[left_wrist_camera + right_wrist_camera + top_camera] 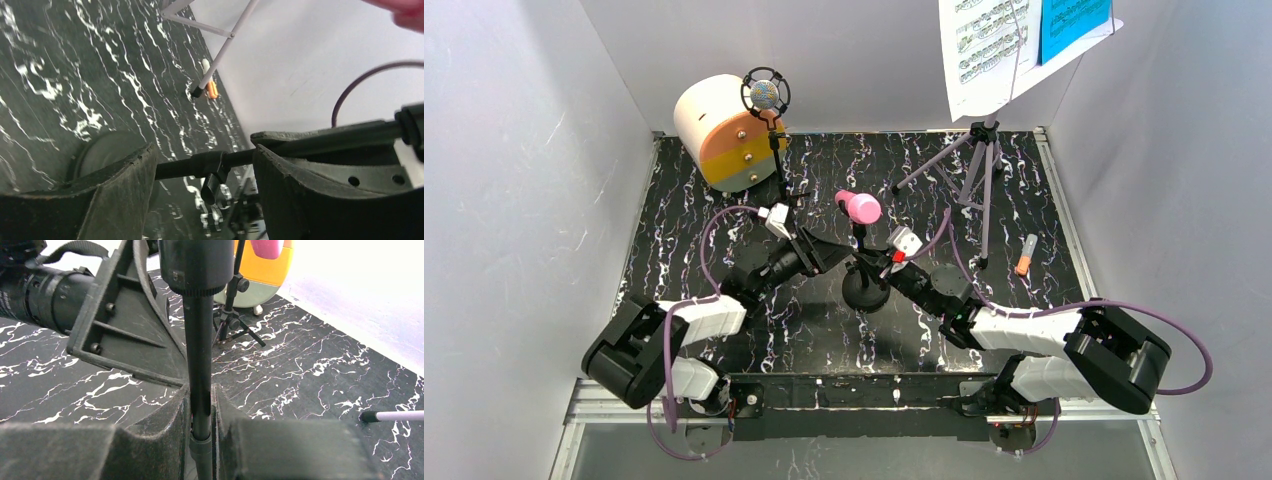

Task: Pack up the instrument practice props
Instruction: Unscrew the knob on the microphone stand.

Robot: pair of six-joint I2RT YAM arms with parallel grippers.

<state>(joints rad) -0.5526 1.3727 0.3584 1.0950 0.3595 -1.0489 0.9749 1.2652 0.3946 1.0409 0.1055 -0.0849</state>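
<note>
The pink toy microphone (859,207) stands on a thin black pole (200,355) with a round black base (866,290) at mid-table. My right gripper (876,270) is shut on the pole high up, fingers (165,430) pressed on both sides. My left gripper (834,252) is open beside the pole; its clamp (212,167) crosses the gap between the fingers (125,185). The silver-headed microphone (765,95) stands on its black tripod (789,195) at the back left. The lilac music rack (979,160) holds white (984,50) and blue (1069,25) pages at the back right.
The cream cylinder box (719,130) with an orange-grey face sits at the back left behind the silver-headed microphone. A small orange-and-white piece (1025,255) lies near the right edge, by a rack leg tip (196,92). White walls enclose the black marbled table (684,240).
</note>
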